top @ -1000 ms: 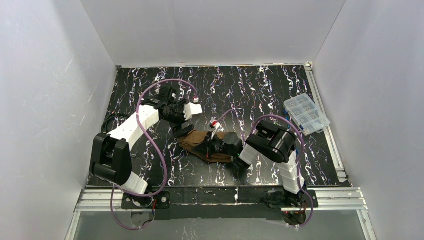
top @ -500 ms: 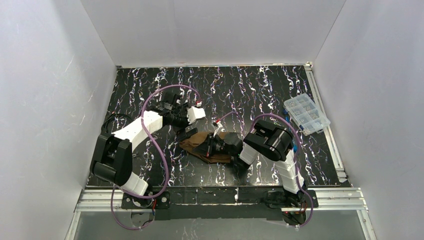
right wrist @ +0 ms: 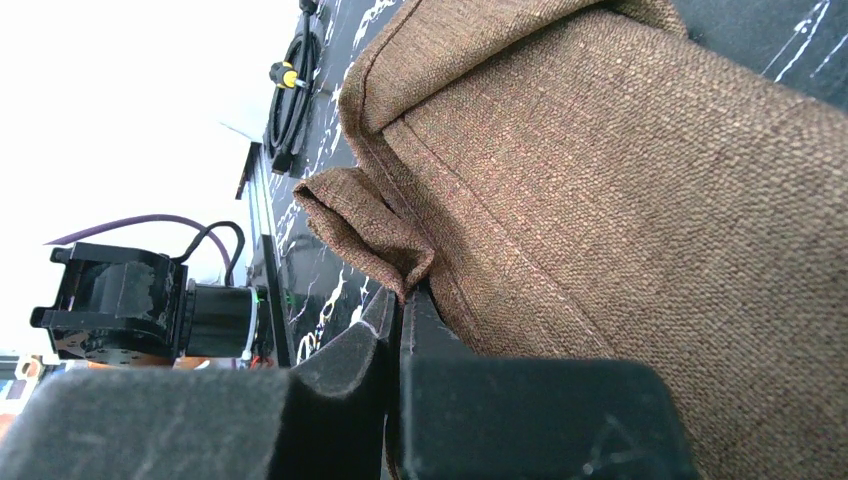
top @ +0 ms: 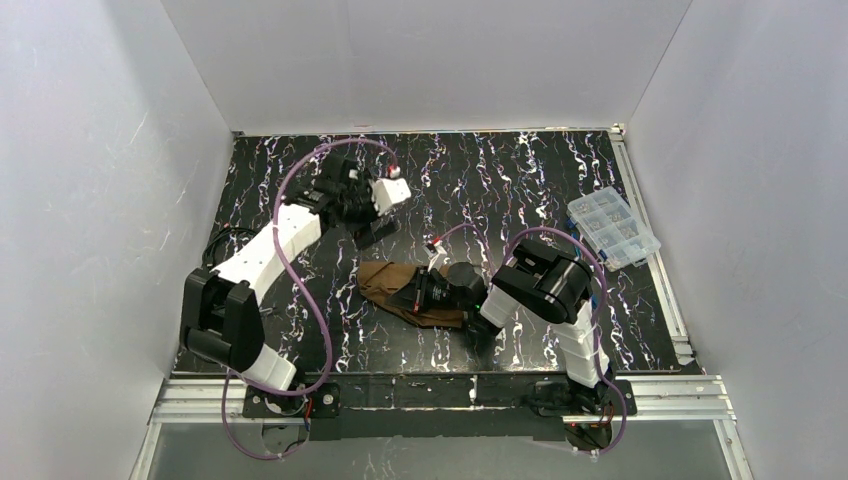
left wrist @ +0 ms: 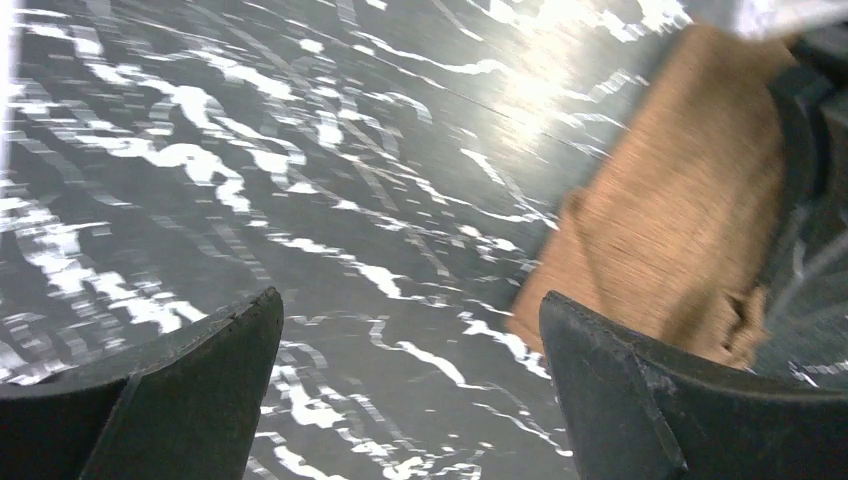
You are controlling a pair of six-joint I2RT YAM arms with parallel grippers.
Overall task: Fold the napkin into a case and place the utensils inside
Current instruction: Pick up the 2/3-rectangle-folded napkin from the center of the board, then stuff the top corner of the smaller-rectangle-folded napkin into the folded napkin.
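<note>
The brown napkin (top: 392,285) lies mid-table, folded into an elongated layered bundle. My right gripper (top: 424,291) rests low on its right part. In the right wrist view the right gripper (right wrist: 400,305) is shut on a small pinched fold at the edge of the napkin (right wrist: 620,200). My left gripper (top: 377,227) hovers behind the bundle, apart from it. In the left wrist view the left gripper (left wrist: 410,345) is open and empty over the bare table, and the napkin (left wrist: 680,230) lies at the right. The utensils are out of view.
A clear plastic compartment box (top: 613,228) sits at the table's right edge. White walls close in the black marbled table (top: 500,170) on three sides. The left arm's base and purple cable (right wrist: 130,300) show in the right wrist view.
My left gripper has pulled back from the napkin's left end toward the far side of the table, still open. The right gripper has kept its grip and place.
</note>
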